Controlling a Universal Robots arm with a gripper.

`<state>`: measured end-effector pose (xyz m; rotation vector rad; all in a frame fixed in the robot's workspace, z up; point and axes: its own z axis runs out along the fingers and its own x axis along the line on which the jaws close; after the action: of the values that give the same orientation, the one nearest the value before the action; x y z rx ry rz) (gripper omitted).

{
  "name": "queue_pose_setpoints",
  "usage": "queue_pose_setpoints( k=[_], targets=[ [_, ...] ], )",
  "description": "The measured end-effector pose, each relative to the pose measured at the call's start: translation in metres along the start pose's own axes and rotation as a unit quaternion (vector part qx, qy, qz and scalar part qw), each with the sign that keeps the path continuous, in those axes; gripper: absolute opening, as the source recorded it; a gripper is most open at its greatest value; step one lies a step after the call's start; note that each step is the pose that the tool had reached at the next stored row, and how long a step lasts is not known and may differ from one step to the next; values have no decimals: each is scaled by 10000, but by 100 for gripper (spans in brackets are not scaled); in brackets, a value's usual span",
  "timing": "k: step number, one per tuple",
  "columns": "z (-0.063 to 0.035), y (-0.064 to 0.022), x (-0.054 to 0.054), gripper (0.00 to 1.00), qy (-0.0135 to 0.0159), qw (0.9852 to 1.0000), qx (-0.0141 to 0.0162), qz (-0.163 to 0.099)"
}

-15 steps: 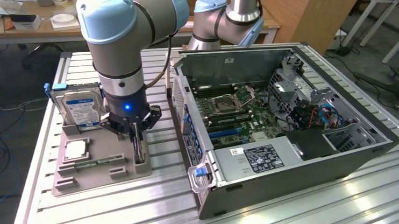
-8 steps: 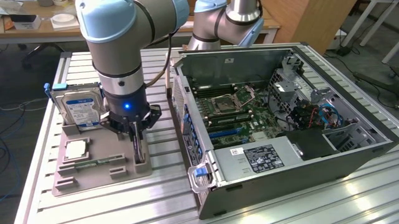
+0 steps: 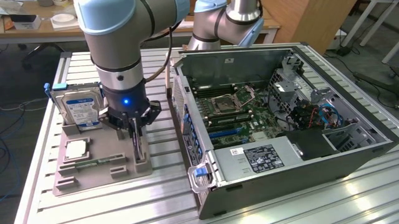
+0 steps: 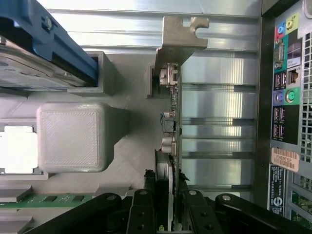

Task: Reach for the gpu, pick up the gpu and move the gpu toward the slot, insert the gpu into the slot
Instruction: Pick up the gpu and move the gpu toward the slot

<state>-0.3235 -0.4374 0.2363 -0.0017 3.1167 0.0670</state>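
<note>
one slatted metal table (image 3: 124,207), wooden desk (image 3: 28,33)

Dark gpu (image 4: 168,165), silver bracket (image 4: 178,36), grey tray (image 4: 131,146)

A ribbed aluminium table (image 3: 311,205) catches pale light. Behind it stand a wooden desk (image 3: 37,30) (a roll of tape (image 3: 63,19) lies on it) and a wooden cabinet (image 3: 311,18); cables (image 3: 365,74) trail over the grey floor (image 3: 25,79).
</note>
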Motion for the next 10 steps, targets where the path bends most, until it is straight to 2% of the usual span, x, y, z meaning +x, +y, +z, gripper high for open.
queue_pose_setpoints(
  k=[10],
  targets=[
    [-156, 7, -4, 27, 0, 10000, -57, 2]
  ],
)
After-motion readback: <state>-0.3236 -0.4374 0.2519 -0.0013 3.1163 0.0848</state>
